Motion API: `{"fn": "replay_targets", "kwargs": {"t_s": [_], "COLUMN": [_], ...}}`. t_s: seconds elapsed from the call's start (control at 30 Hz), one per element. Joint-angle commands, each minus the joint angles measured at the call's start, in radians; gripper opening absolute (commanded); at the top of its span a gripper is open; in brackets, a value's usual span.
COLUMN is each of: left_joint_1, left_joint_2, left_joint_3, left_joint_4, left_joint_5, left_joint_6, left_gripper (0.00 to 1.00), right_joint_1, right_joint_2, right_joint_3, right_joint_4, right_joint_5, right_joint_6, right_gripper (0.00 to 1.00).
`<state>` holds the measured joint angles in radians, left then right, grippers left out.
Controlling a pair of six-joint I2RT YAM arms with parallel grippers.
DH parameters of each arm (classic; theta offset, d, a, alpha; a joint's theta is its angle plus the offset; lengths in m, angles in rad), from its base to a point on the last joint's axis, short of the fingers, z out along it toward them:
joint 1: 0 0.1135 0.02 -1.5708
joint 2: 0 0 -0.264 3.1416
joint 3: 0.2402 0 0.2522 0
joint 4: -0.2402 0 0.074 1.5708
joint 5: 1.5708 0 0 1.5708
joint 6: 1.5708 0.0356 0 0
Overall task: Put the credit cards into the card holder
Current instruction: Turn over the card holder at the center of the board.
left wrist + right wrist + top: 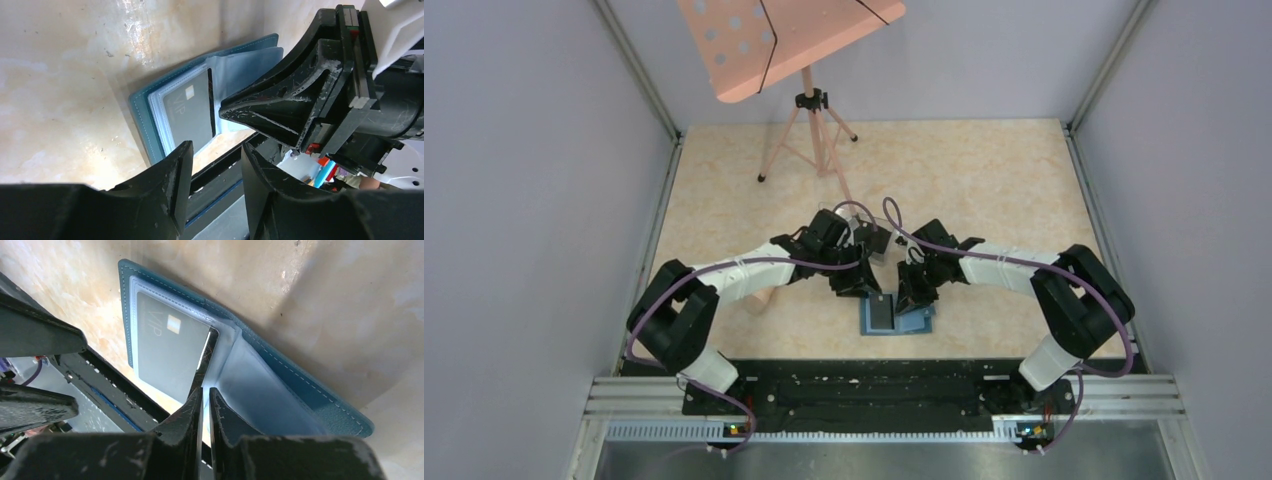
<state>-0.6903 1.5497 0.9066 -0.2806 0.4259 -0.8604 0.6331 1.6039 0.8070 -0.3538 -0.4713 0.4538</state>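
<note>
The teal card holder [921,322] lies open near the table's front edge, its outer cover [141,107] flat on the table. One dark credit card [170,350] sits in the left clear pocket, a thin black strip of it bare at the fold. My right gripper [206,390] is at that fold, jaws almost together with only a bright slit between them. A pale inner leaf [255,390] curves up beside it. Left of the card [880,313], my left gripper [861,290] hovers just above it. Nothing is between the spread fingers of my left gripper [216,155].
A pink music stand [789,40] on a tripod stands at the back. A small clear case with dark contents [874,240] sits behind the grippers, mostly hidden by the arms. The black base rail [874,385] runs just in front of the card holder. Grey walls close both sides.
</note>
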Motion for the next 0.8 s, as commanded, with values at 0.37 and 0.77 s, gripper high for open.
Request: {"fn": "replay_targets", "kwargs": {"t_s": [0.37, 0.77], "left_joint_1": [-0.010, -0.047], "left_joint_2": [0.101, 0.109], "left_joint_3": [-0.051, 0.006], "left_joint_4": [0.052, 0.003], "left_joint_5": [0.002, -0.039], "left_joint_6": [-0.027, 0.004], "left_gripper": [0.41, 0.34], "right_joint_1": [0.005, 0.005], "right_joint_2": [0.027, 0.045], "right_joint_3": [-0.007, -0.026], "right_joint_4": [0.037, 0.047], "right_joint_5": [0.013, 0.011], "right_joint_6": [-0.009, -0.015], "right_gripper": [0.00, 0.00]}}
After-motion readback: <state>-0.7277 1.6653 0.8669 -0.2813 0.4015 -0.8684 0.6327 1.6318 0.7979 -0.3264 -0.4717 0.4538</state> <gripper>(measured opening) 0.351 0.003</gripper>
